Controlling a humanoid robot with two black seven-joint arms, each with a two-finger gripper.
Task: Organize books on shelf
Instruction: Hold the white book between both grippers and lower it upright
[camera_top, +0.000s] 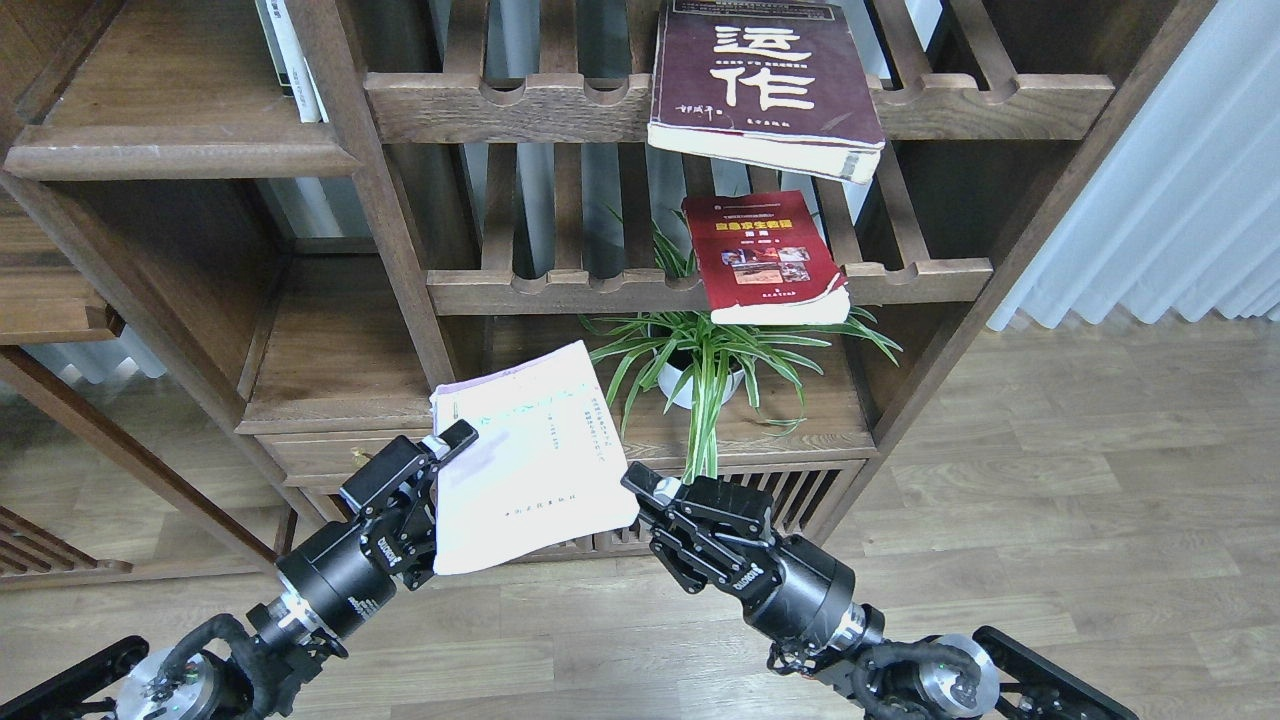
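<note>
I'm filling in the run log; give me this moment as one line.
right gripper: holding pale book | left gripper: at book's left edge | red book, maroon book: on slatted racks
</note>
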